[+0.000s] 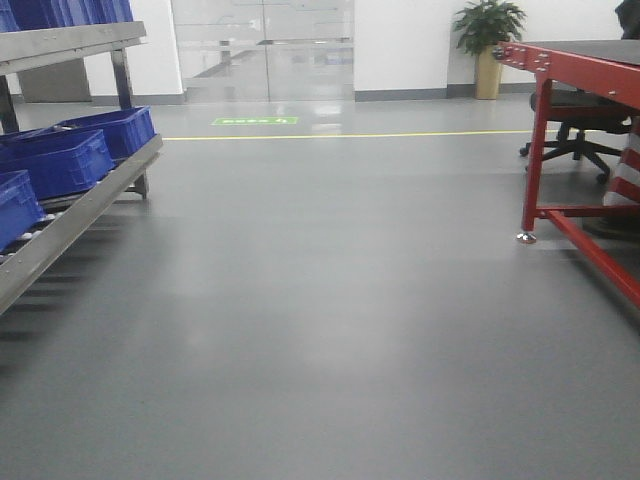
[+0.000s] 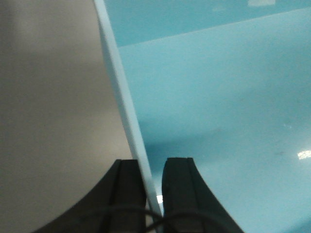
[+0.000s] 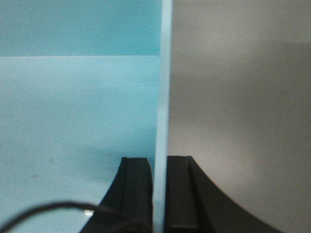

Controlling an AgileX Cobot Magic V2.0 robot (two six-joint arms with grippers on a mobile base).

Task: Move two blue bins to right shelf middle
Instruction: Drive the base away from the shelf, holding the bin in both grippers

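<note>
Left gripper (image 2: 152, 167) narrowly closed on pale blue bin (image 2: 218, 107) wall, right gripper (image 3: 159, 165) likewise

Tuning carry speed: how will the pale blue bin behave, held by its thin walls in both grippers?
Probably light: the pale blue bin looks empty where seen. Its thin wall, pinched by the left gripper and right gripper, may flex. Smooth glossy plastic could slip from the grip.

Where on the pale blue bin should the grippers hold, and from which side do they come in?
Grip the thin side walls, probably from above. The bin is wide and smooth, so only a wall edge fits between the fingers. The left gripper is shut on one wall, one finger inside and one outside. The right gripper grips likewise.
</note>
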